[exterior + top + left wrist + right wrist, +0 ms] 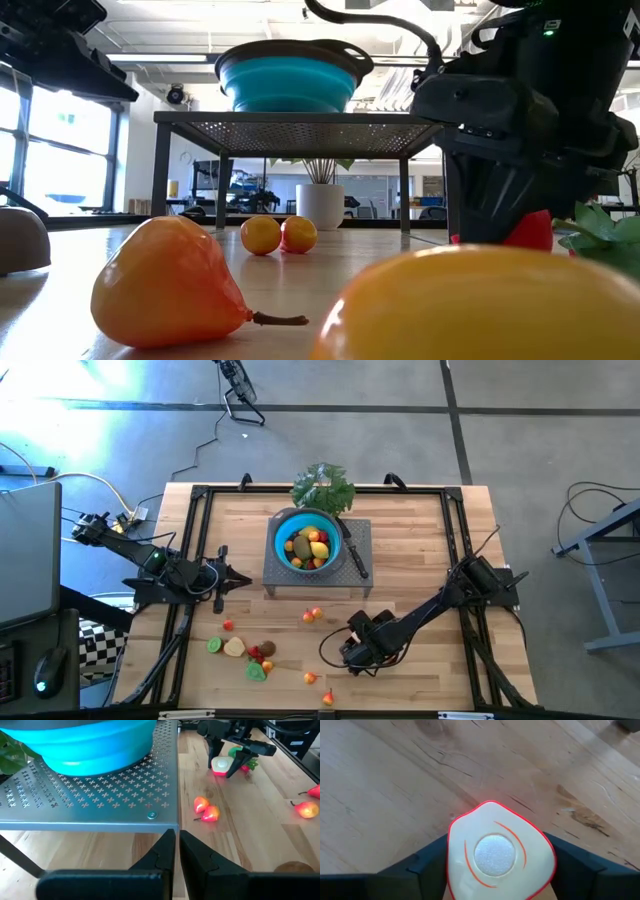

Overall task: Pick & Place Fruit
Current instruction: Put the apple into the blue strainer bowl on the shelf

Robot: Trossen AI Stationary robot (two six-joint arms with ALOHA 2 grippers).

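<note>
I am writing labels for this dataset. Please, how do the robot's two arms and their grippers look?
Both arms are dark, nearly black, built of jointed links with thin black cables alongside. The left gripper has two flat, black, wedge-shaped fingers. The right gripper looks the same, with angular black fingers. A small green light shows on each arm.

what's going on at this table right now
A two-armed robot is sorting toy fruit into a blue bowl that sits on a perforated metal stand and already holds several pieces. The right tool is low over the wooden table, its fingers on either side of a cream, red-edged fruit slice. The left tool waits shut beside the stand. More fruit, including two small orange pieces, lies scattered on the table.
</note>
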